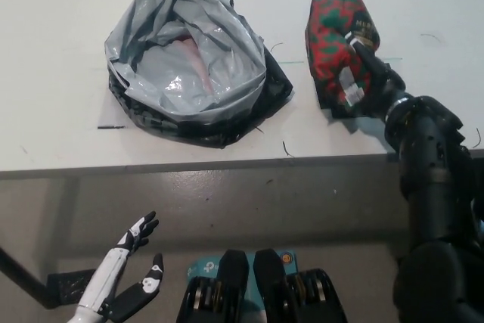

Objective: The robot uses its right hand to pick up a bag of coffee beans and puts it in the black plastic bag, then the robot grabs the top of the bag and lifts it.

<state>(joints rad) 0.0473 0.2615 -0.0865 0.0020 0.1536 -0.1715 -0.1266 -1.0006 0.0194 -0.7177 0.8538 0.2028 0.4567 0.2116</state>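
Right hand [372, 77], black, is clamped on the coffee bean bag [335, 45], a red and green patterned pouch at upper right of the frame, fingers wrapped round its right side; whether the pouch is off the white table [60, 51] or just skimming it cannot be told from this steep view. Black plastic bag [193, 62] sits at upper centre-left, rolled down, grey inner lining showing, mouth wide open and facing up, something pinkish inside. Pouch is just beside the bag's right rim, small gap between them. Step in hand looks like the carry toward the bag. To do it well: raise the pouch enough to clear the crumpled right rim, since a low pass would likely snag the film and shove the light bag across the table or fold the rim shut; bring it over the middle of the opening, not the edge, then release low so it drops inside and does not tip over the rim. Grip looks one-sided, so a slow move would be safer against the pouch rotating or slipping. Left hand [125, 281], white, rests at lower left of the frame below the table edge, fingers spread, holding nothing. Writing: pouch has a small white label patch near the fingers and a dark emblem near its top, both too small to read; no brand legible anywhere on the bag.
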